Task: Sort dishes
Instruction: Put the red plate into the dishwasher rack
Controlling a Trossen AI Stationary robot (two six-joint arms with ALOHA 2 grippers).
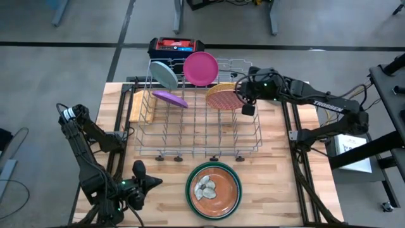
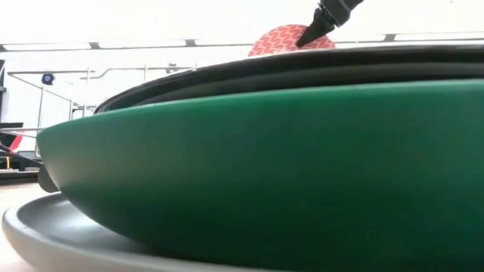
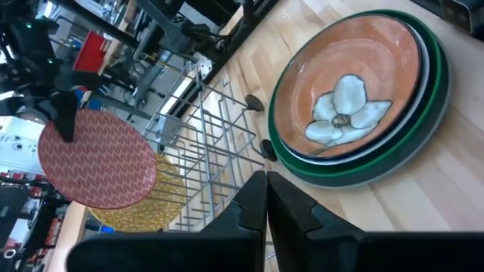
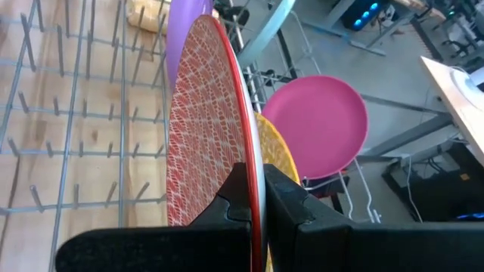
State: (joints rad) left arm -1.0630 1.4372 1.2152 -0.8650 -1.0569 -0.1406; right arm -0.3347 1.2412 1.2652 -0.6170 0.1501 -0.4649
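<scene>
My right gripper [image 1: 245,101] is over the wire dish rack's [image 1: 190,136] far right part, shut on a red patterned plate [image 4: 204,113] that stands on edge. A yellow patterned plate [image 1: 221,98] stands right beside it in the rack. Pink [image 1: 201,68], pale blue [image 1: 164,75] and purple [image 1: 169,98] plates sit at the rack's far side. Near the front edge lies a stack with a brown flower plate [image 1: 213,189] on top and a green plate [image 2: 249,159] under it. My left gripper [image 1: 142,180] waits shut, left of the stack. My right gripper pinches the red patterned plate's upper rim [image 4: 254,162] between its two fingers [image 4: 233,198], one on each face. The fingers come from above, pointing down. The plate hangs upright and edge-on below them; whether its lower edge rests in the rack is hidden.
A red and black box [image 1: 176,45] stands beyond the table's far edge. A wooden block [image 1: 135,104] lies at the rack's left side. Bare wood shows right of the stack [image 1: 278,183]. The rack's near rows of prongs [image 1: 190,142] hold nothing.
</scene>
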